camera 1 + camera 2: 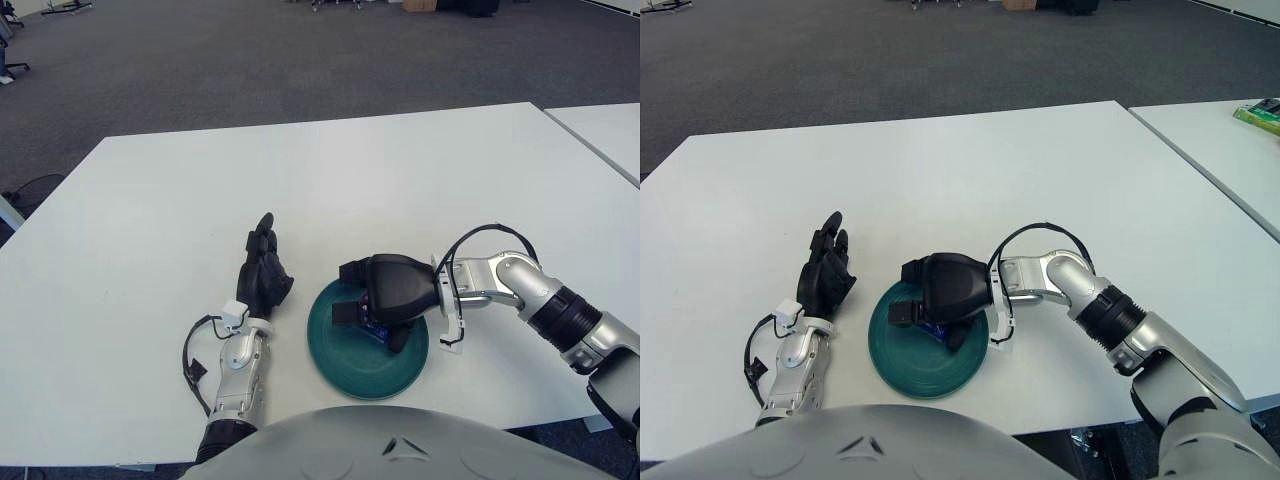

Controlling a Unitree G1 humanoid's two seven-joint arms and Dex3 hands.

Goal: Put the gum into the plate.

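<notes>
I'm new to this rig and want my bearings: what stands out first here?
The right hand sits low over the green plate near the table's front edge, its fingers closed on the blue gum. The left hand shows just left of the plate, holding nothing.

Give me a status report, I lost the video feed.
Right hand low over the green plate, shut on the gum. Left hand idle left of the plate. Nothing in the way.

gum mostly hidden under right hand
</notes>
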